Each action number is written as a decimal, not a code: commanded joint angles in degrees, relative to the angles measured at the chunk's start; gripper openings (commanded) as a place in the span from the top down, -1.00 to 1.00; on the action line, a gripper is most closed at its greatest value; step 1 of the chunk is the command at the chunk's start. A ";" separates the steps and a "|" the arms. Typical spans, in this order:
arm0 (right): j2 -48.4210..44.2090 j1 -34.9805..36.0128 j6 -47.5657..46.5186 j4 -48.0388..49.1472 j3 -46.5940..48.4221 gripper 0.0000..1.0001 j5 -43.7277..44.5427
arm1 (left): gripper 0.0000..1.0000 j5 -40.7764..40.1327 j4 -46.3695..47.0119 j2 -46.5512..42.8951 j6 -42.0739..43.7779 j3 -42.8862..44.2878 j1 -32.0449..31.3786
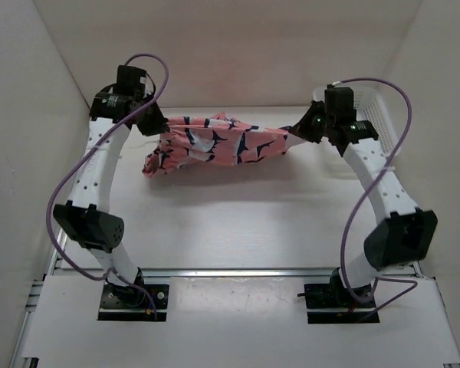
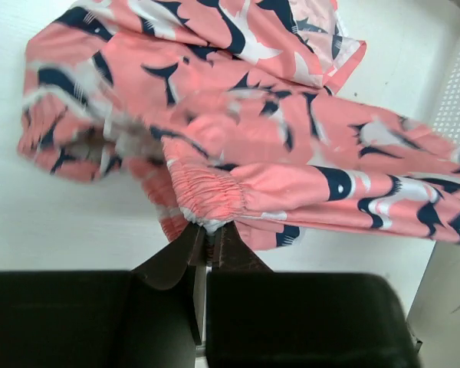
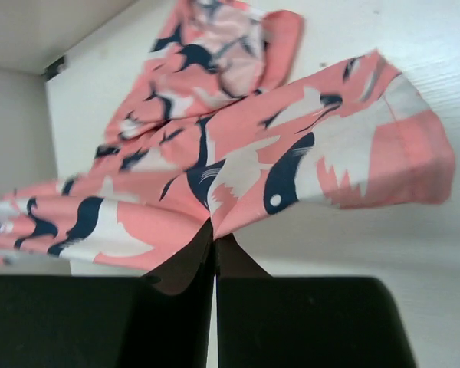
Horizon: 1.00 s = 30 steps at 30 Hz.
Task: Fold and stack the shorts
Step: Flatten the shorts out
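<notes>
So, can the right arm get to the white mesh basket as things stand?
Probably in range, since the white mesh basket sits beside the right gripper, but not freely: that gripper is shut on the shorts, which the left gripper clamps at the other end, strung between them.

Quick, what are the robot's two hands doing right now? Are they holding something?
The left fingers are closed on the elastic waistband of the shorts.
The right fingers are closed on the other end of the shorts.
</notes>
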 commanded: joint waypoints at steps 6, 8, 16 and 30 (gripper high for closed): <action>-20.98 11.81 -2.04 -6.42 -28.46 1.00 14.75 | -0.06 -2.02 3.19 -19.81 1.76 -32.87 4.16; -25.73 16.83 1.21 -5.02 -36.68 0.30 15.91 | -0.90 3.33 5.57 -23.24 0.00 -47.12 5.57; -35.41 14.65 8.08 -8.97 -44.19 -0.28 16.18 | 0.08 2.66 4.62 -31.08 -8.26 -56.99 6.28; -36.47 -2.48 8.08 -5.10 -50.51 -0.15 -4.90 | -0.95 10.83 22.53 -20.72 -18.99 -70.63 1.62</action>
